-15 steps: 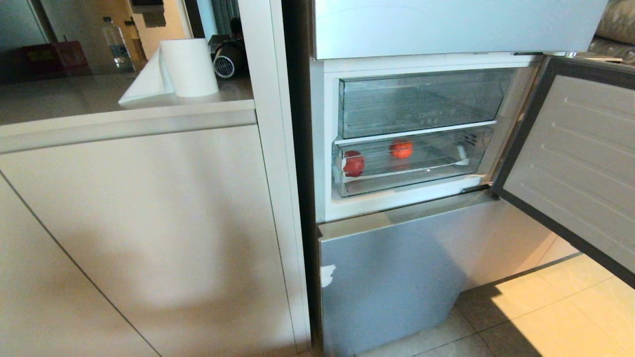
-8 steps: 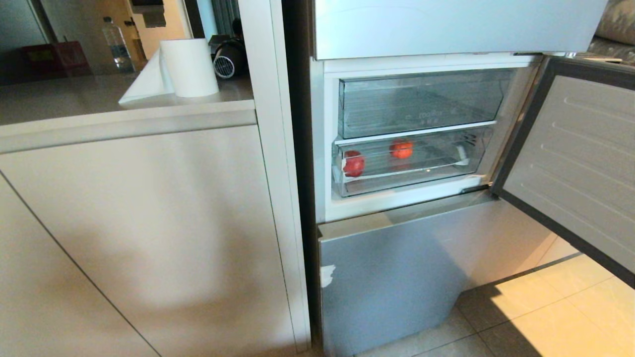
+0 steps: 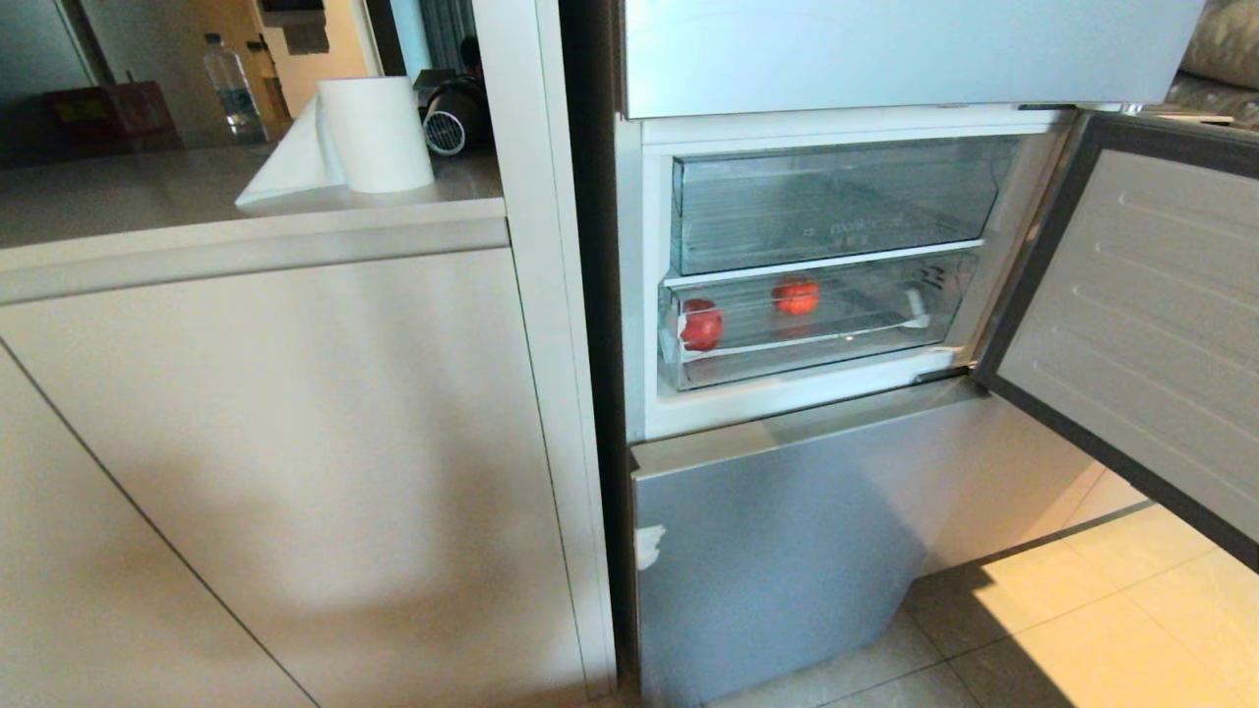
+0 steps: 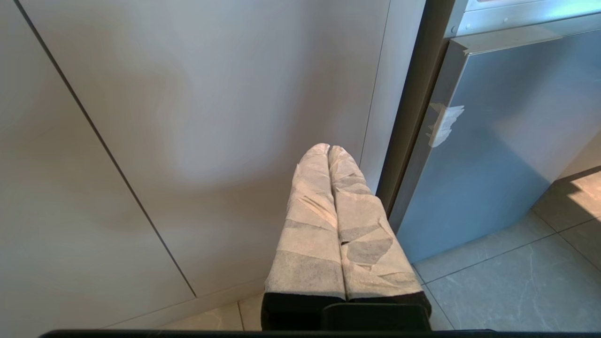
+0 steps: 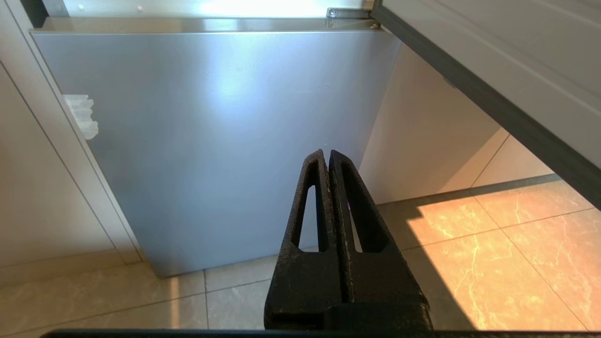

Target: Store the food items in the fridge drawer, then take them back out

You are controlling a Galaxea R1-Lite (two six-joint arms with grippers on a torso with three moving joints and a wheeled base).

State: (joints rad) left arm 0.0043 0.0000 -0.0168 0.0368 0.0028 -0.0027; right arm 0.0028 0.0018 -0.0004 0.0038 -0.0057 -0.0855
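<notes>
A pale-blue glossy fridge fills the right half of the head view, its middle door swung open toward the right edge. Left of it, beige cabinets carry a countertop with a paper towel roll at upper left. Inside the fridge, the lettered clear drawer sits above the fridge drawer, whose long axis runs left to right across the frame, its front facing the camera. Two red fruits rest inside, well apart: one at the drawer's left end, one farther back near centre. The left gripper, paper-wrapped, and the black right gripper hang low before the cabinets and lower fridge door, fingers pressed together, holding nothing.
</notes>
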